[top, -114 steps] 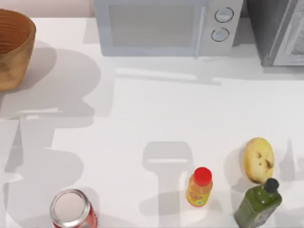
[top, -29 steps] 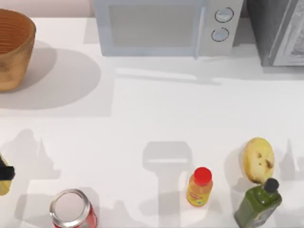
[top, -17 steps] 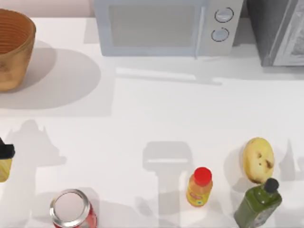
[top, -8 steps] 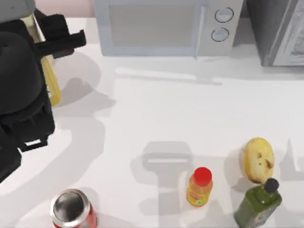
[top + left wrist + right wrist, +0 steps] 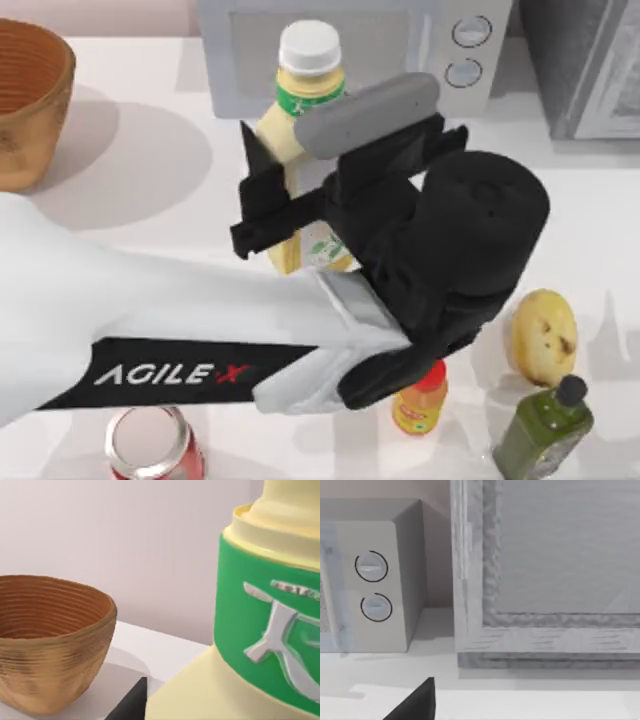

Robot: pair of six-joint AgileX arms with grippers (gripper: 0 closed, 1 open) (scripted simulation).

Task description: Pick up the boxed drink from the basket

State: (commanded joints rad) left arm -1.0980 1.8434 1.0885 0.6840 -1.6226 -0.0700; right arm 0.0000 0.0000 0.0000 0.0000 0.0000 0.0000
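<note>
Left gripper (image 5: 300, 205) is now raised high over mid-surface, in front of the microwave (image 5: 450, 60); half a second ago it was at the far left by the basket (image 5: 30, 100). Jaws are clamped on the boxed drink (image 5: 300, 150), held upright, well clear of the basket. Orange bottle (image 5: 418, 405), green bottle (image 5: 545, 425), can (image 5: 150, 445) unmoved. Right jaws: state cannot be told.

A white table (image 5: 600, 210) carries soft grey shadows. At its far edge stand a pale microwave (image 5: 470, 60) and a grey cabinet (image 5: 590, 70). A plain pinkish wall (image 5: 125, 540) rises behind.
</note>
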